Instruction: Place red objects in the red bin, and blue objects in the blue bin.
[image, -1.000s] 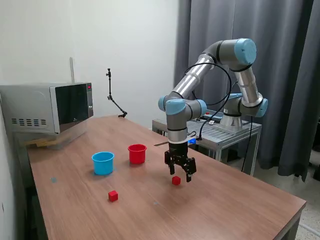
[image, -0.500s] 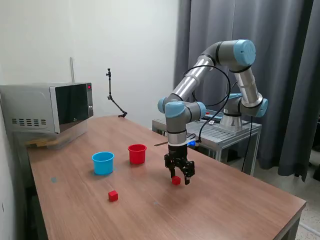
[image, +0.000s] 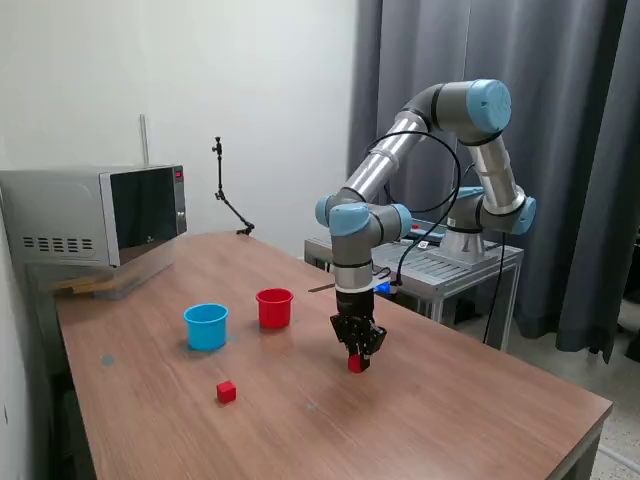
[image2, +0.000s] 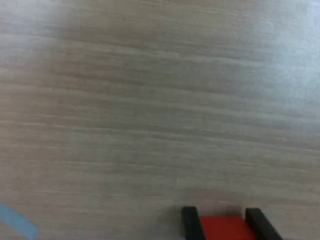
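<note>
I see wooden table (image: 480, 410) | on it: microwave (image: 95, 215), blue cup (image: 206, 326), red cup (image: 274, 307) just beside it, loose red cube (image: 226, 392), second red cube (image: 355, 363) | blue tape scrap (image2: 17, 220)

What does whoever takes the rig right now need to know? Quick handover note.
Gripper: down at the table, fingers closed on either side of one red cube, not yet lifted.
Other red cube: loose on the table, nearer the front edge.
Red cup and light-blue cup: upright, side by side; contents not visible.
No blue cubes in view.
Left: lift the held cube into the red cup, then the second one.
</note>
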